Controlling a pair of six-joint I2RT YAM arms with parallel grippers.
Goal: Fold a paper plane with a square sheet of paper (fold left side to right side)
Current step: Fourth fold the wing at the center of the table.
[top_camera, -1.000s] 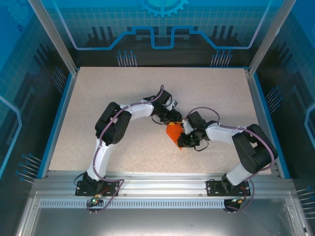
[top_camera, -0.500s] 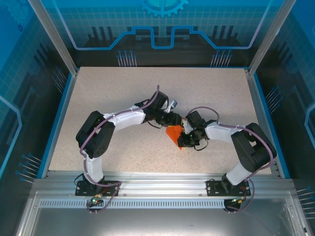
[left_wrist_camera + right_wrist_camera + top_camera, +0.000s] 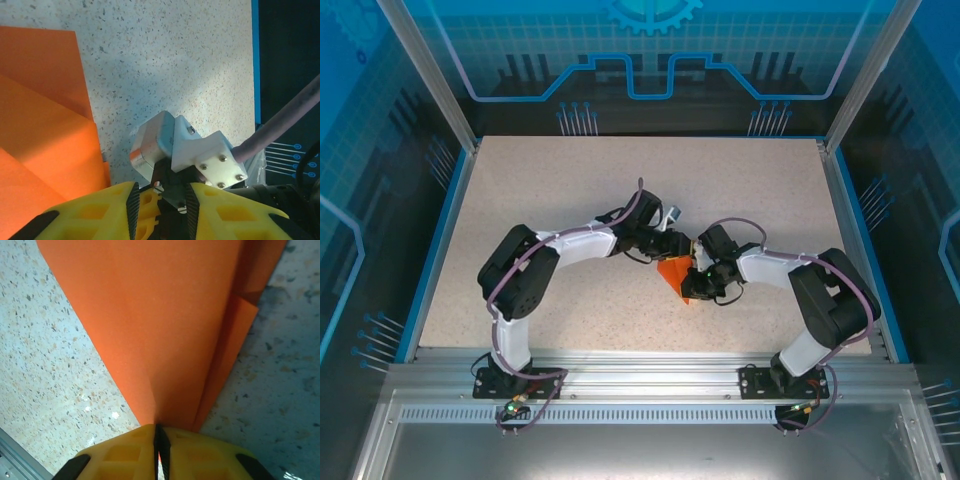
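- Currently, in the top view, the paper plane (image 3: 672, 272) lies on the speckled table (image 3: 570, 190) near its middle, between the two arms' tips; it is a small, pointed orange shape.
- Right gripper (image 3: 691, 287) sits at the near right edge of the plane, and left gripper (image 3: 672, 253) is just beside its far edge.
- Right wrist view: the right gripper (image 3: 159, 432) has its yellow fingers (image 3: 120, 450) pressed together on the narrow tip of the paper plane (image 3: 160, 325). The paper fans out wide from the pinch. A crease runs up its middle, and a second layer shows along the right side over the table (image 3: 50, 355).
- Left wrist view: the left gripper (image 3: 160, 192) has its jaws a narrow gap apart with no paper between them.
- The paper plane (image 3: 40, 140) lies to the left of those fingers, flat on the table (image 3: 175, 60), with overlapping folded layers visible.
- A white screwed bracket (image 3: 210, 155) on a grey block stands just ahead of the left jaws, with a purple cable (image 3: 290, 115) beside it.
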